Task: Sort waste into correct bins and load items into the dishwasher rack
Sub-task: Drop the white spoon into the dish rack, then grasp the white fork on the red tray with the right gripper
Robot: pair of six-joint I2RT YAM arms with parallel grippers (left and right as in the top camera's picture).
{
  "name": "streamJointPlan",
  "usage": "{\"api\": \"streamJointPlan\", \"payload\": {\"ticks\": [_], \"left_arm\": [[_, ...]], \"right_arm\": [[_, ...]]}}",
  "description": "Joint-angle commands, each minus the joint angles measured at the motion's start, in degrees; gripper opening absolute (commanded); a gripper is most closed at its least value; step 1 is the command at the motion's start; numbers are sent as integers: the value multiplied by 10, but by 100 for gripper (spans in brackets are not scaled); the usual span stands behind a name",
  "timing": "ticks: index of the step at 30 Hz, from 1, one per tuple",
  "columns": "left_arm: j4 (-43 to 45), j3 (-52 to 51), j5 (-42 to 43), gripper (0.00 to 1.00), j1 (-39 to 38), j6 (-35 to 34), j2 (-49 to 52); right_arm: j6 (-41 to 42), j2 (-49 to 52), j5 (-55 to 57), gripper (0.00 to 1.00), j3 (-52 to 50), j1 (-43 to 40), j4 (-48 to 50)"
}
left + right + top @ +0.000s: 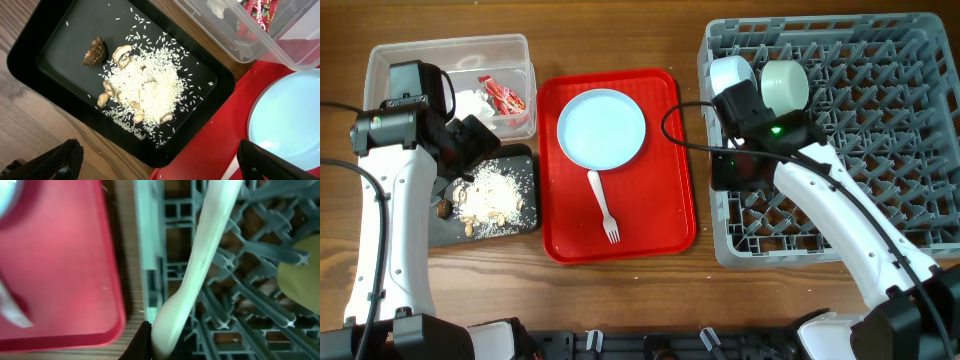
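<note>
Close and somewhat blurred. From top centre down to bottom centre, a white spoon (200, 255), tilted, broad end lowest and pinched there by the right gripper (164, 349); only one dark finger (136, 344) clearly seen, left of that end. Behind the spoon, across the right half, the grey dishwasher rack (250, 245), grid and slanting pegs, pale rim beside a strip of wooden table (129, 240). Far right among the pegs, a blurred yellow cup (302, 275). On the left, a flat red tray (60, 255), rounded corner near the gripper. Top left corner, a sliver of pale blue plate (6, 189).
</note>
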Motion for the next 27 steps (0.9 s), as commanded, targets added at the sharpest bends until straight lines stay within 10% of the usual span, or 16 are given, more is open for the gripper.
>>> {"api": "streamJointPlan", "payload": {"ticks": [1, 4, 8, 27], "left_arm": [[0, 2, -5, 100, 2, -6, -3], [0, 2, -5, 100, 2, -6, -3], [0, 2, -5, 100, 2, -6, -3], [0, 2, -5, 100, 2, -6, -3]], "right_arm": [[0, 5, 37, 5, -45, -3, 12], [9, 5, 49, 7, -54, -3, 12], [-1, 5, 51, 39, -54, -3, 29], [-73, 43, -115, 45, 68, 125, 182]]}}
